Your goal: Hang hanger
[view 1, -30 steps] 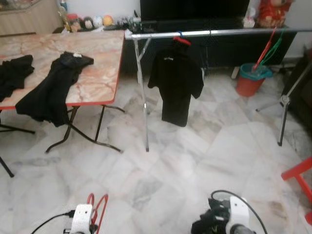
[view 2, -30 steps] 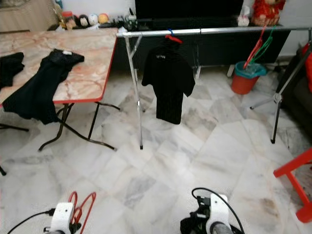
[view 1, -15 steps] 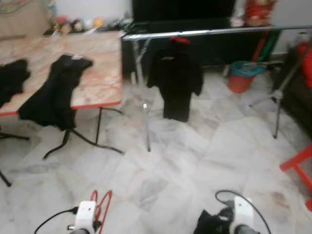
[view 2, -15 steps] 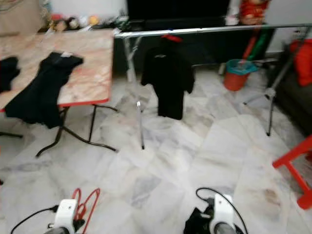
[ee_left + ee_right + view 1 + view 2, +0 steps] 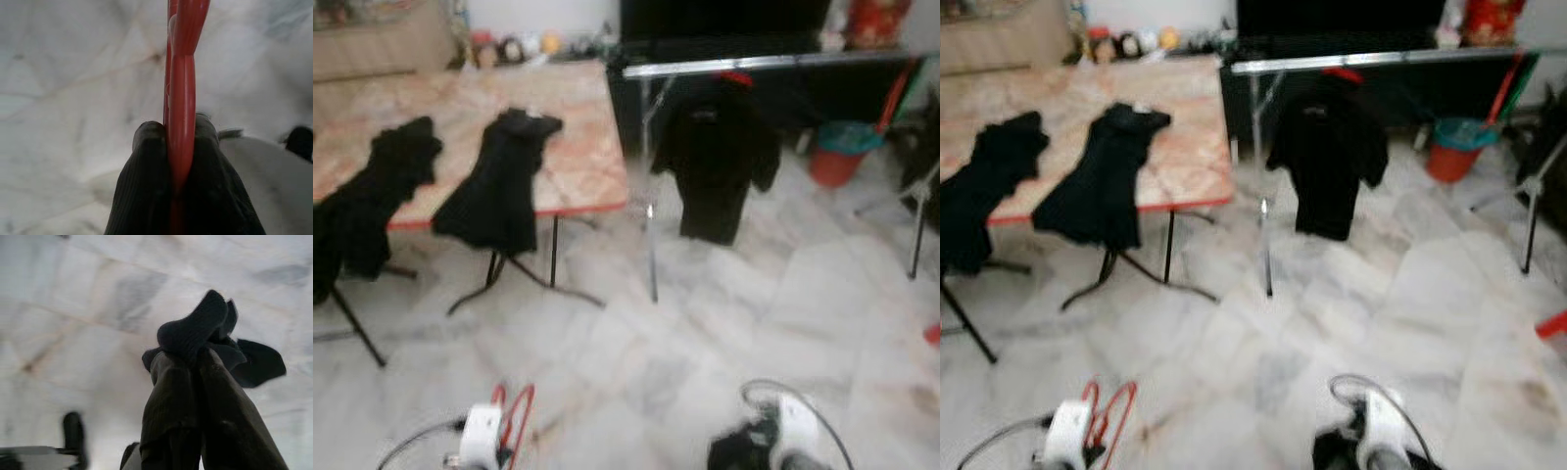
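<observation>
So you're in the carry phase right now, not hanging yet. Your left gripper (image 5: 181, 147) has its fingers (image 5: 146, 166) pinched tight on a red hanger (image 5: 182, 73), which is held low near the floor, its loop poking up beside the left wrist in the head view. Your right gripper (image 5: 195, 362) has its fingers closed on a bit of black cloth (image 5: 195, 330) bunched at the tips, also down low over the marble floor (image 5: 783, 323). The clothes rail (image 5: 744, 65) is well ahead of you, a silver bar with one black shirt (image 5: 715, 162) on a red hanger already on it. To your left is the surface (image 5: 460, 108), a marble-look folding table with a red edge, and two black garments (image 5: 499, 176) draped over its near side. The head views are blurry, so I'd guess you're mid-walk or mid-turn. My read is the next move depends on whether that cloth is actually on the hanger, which I can't tell from here. If it is, close the gap to the rail, raise the left arm and drop the hook over a bare stretch of bar beside the shirt
</observation>
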You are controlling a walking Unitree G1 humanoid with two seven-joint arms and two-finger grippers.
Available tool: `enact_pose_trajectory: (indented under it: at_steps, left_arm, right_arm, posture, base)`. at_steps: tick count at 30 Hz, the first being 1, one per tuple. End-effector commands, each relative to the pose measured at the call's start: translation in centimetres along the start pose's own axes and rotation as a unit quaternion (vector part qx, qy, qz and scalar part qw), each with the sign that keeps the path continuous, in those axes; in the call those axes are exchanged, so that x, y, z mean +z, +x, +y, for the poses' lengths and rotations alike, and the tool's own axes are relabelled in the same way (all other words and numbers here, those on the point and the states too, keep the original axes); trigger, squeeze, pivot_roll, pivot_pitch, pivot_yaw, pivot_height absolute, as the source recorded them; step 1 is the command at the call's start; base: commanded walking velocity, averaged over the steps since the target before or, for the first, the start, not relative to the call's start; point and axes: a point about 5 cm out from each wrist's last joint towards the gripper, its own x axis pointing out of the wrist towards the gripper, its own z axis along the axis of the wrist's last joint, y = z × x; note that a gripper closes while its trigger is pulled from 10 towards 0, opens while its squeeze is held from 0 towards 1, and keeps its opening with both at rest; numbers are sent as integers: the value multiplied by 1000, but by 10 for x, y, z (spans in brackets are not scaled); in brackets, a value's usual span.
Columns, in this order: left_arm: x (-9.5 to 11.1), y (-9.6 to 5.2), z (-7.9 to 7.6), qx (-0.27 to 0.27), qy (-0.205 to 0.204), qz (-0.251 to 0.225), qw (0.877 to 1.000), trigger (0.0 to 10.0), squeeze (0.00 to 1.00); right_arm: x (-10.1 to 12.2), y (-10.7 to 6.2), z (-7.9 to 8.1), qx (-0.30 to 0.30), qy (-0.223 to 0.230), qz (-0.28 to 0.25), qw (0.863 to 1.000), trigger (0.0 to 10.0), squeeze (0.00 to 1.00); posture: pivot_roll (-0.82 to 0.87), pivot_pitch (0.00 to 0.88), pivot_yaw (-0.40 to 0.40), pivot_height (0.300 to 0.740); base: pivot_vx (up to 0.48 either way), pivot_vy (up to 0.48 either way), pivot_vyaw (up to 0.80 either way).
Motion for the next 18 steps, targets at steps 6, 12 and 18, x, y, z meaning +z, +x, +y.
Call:
enact_pose_trajectory:
  at_steps: [6, 12, 18]
  left_arm:
    - [-5, 4, -27, -26, 21, 35, 999, 10000, 0]
    - [-6, 3, -27, -26, 20, 37, 999, 10000, 0]
    - [-8, 3, -27, -25, 19, 39, 999, 10000, 0]
  right_arm:
    - [-4, 0, 16, 7, 26, -7, 1000, 10000, 0]
    - [-4, 0, 16, 6, 24, -6, 1000, 10000, 0]
    - [-5, -1, 16, 7, 24, -5, 1000, 10000, 0]
  posture:
    - [1, 0, 5, 740]
    - [1, 0, 4, 740]
    - [4, 0, 2, 740]
  base:
    - [0, 434, 0]
    - [0, 428, 0]
    - [0, 428, 0]
